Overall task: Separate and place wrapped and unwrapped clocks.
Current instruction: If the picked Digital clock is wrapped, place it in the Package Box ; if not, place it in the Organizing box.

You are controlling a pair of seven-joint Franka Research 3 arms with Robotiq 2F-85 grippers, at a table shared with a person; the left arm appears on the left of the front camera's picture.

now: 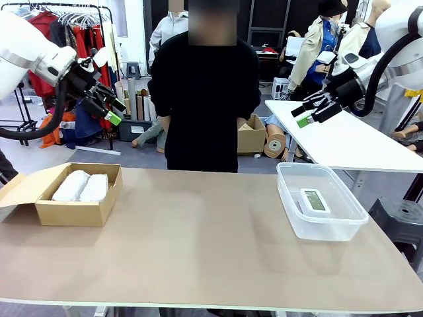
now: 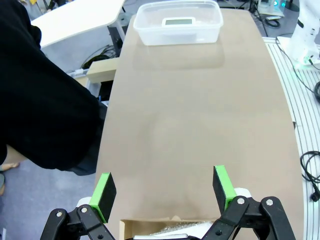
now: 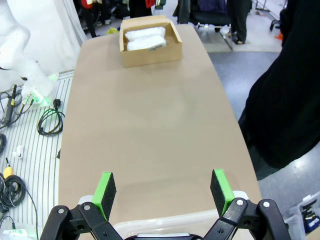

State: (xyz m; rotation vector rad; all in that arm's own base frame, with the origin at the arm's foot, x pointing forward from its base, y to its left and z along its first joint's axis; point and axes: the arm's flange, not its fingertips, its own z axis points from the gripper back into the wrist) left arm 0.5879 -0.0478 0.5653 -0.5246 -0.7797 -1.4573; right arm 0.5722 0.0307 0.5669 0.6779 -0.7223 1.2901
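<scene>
The two wrapped clocks (image 1: 80, 187) lie side by side, touching, inside an open cardboard box (image 1: 73, 212) at the left end of the bench (image 1: 198, 244). The unwrapped clock (image 1: 314, 200), white with a grey-green screen, lies flat in a clear plastic tub (image 1: 330, 228) at the far end of the bench from the box. Between box and tub the bench top is bare, so the sorting looks finished: wrapped ones in the box, the bare one in the tub.

The left gripper (image 1: 109, 109) hangs high above and behind the box, released, jaws wide, holding nothing; its own camera shows the green pads (image 2: 105, 190) spread over the box's near edge with crinkly wrapping just visible below. The right gripper (image 1: 310, 113) hangs well away from the box, above the tub, equally released and empty; in its wrist view the tub's rim sits just under its pads (image 3: 106, 186).

A person in black (image 1: 201, 99) stands at the far side of the bench, roughly midway between box and tub.

If anything remains, it is a clean retreat. I would lift each arm straight up and away from its container, keep the jaws spread so no pad catches the box flap or the tub rim, and stay clear of the person.
</scene>
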